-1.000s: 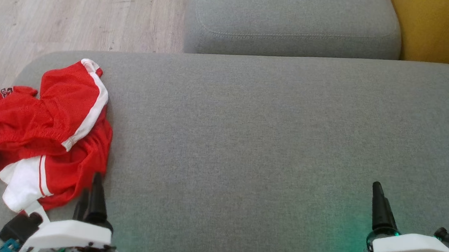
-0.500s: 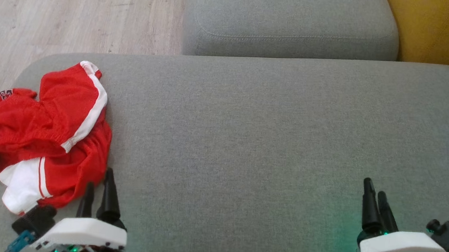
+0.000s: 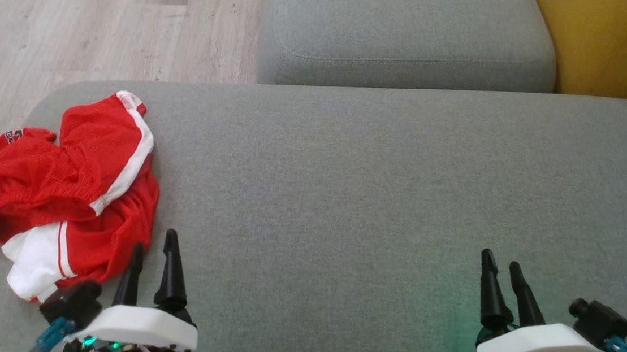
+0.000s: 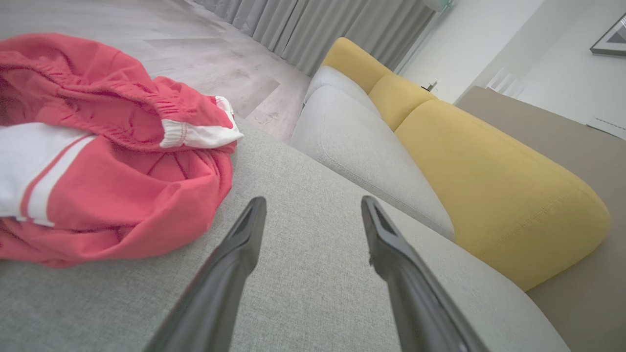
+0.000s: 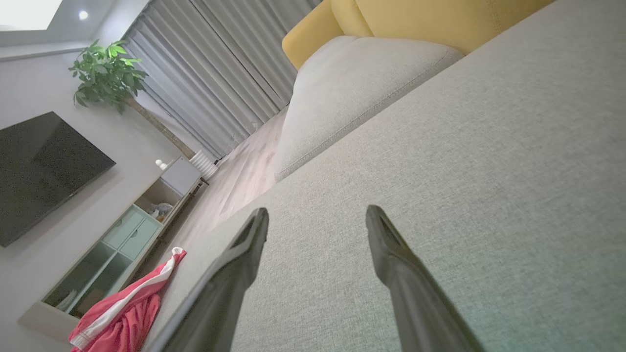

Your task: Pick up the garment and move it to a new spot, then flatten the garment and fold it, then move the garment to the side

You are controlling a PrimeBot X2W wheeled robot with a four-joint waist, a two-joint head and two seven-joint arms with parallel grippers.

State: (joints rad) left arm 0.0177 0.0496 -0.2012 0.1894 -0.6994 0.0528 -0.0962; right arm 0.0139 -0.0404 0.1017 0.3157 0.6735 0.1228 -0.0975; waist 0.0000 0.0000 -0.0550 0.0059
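The left gripper (image 3: 154, 253) and right gripper (image 3: 501, 266) hover with fingers apart, empty, beside the crumpled garment (image 3: 57, 187).

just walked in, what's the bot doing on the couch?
Nothing is picked up yet. The red and white garment lies crumpled at the left end of the grey couch cushion. The left gripper is open right beside the garment's near edge. The right gripper is open over bare cushion, well away from it.
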